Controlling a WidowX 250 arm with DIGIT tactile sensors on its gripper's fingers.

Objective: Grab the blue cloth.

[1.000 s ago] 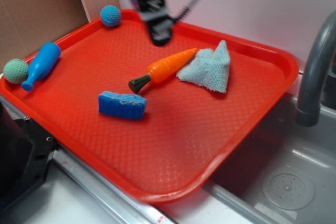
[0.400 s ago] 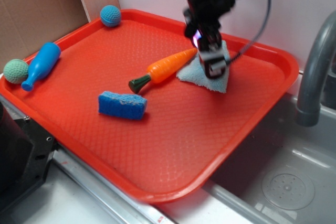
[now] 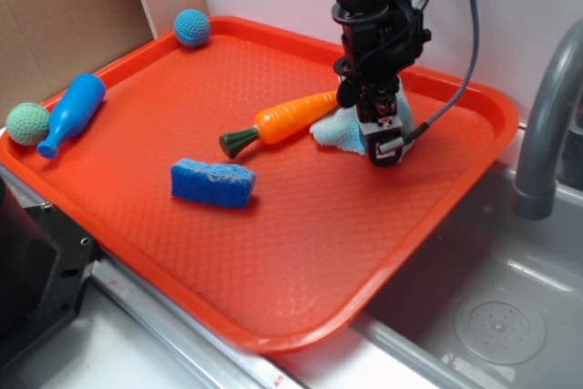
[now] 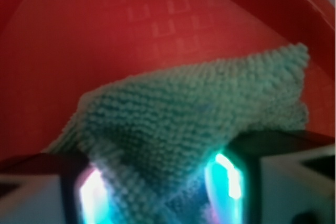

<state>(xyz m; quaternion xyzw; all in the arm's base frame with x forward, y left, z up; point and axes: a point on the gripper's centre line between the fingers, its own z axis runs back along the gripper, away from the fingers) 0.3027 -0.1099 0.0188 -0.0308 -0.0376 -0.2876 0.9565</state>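
Pressing down onto the blue cloth (image 3: 338, 128), the gripper (image 3: 383, 146) stands nearly upright over the far right part of the red tray (image 3: 301, 252), its black body covering most of the rag in the exterior view. From the wrist view the blue cloth (image 4: 194, 124) bunches up between the two fingers (image 4: 294, 177), with fuzzy fabric filling the gap and lit by a teal glow on each inner face; the jaws are partly spread with cloth between them, but whether they already pinch it I cannot tell.

Taking the toy carrot (image 3: 282, 119) as the landmark: the cloth lies just beyond its orange tip, touching or nearly touching it, and the gripper sits on the far side of that tip. The carrot's green stem end points toward the bright blue sponge (image 3: 212, 181), which lies near that end, closer to the tray's front edge. Well away from the carrot, toward the tray's left rim, lies a blue bowling pin (image 3: 71, 114), with a green ball (image 3: 27, 123) just beside its narrow end. A blue ball (image 3: 191, 27) rests in the tray's far corner. On the other side of the carrot, past the tray, a grey faucet (image 3: 545, 125) rises over a steel sink (image 3: 492, 307).
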